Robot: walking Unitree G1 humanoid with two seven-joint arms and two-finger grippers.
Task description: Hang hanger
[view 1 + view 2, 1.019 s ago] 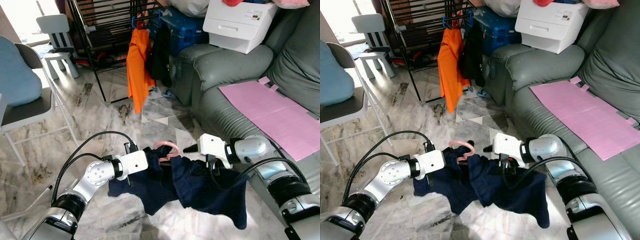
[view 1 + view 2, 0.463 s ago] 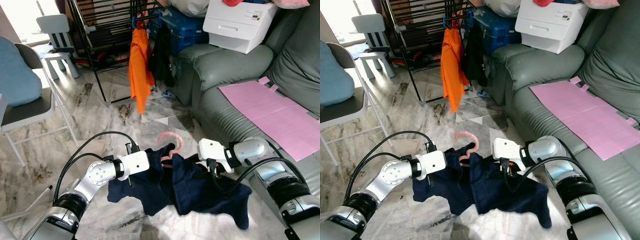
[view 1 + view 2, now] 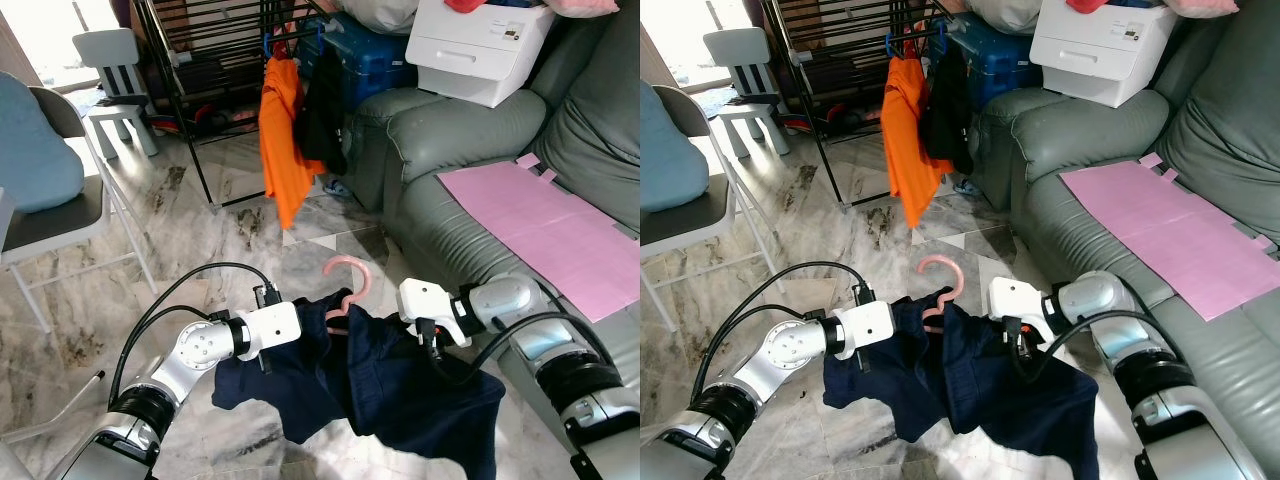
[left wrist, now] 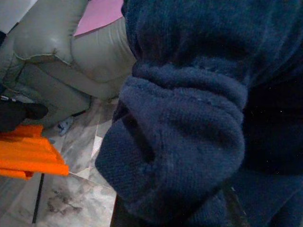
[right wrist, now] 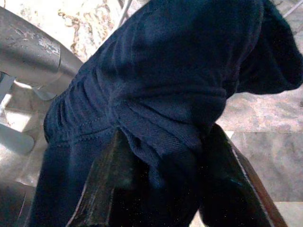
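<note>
A dark navy garment (image 3: 380, 380) hangs on a pink hanger (image 3: 347, 283), whose hook sticks up between my two arms above the marble floor. My left gripper (image 3: 305, 335) is shut on the garment's left shoulder, and the left wrist view has thick navy fabric (image 4: 189, 123) bunched between its fingers. My right gripper (image 3: 385, 325) is shut on the right shoulder; its black fingers (image 5: 109, 179) clamp a fold of navy cloth (image 5: 161, 94). Ahead stands a black clothes rack (image 3: 215, 60) with an orange shirt (image 3: 280, 130) and a black garment (image 3: 322, 105) hanging from it.
A grey sofa (image 3: 480, 190) with a pink sheet (image 3: 545, 225) runs along the right. A white storage box sits on its arm, beside a blue case (image 3: 365, 55). A grey folding chair (image 3: 55, 215) and a small white chair (image 3: 115, 80) stand on the left.
Both grippers still hold the garment at about the same height, and the pink hook now stands higher and more upright. The navy cloth hangs lower and longer beneath my arms.
</note>
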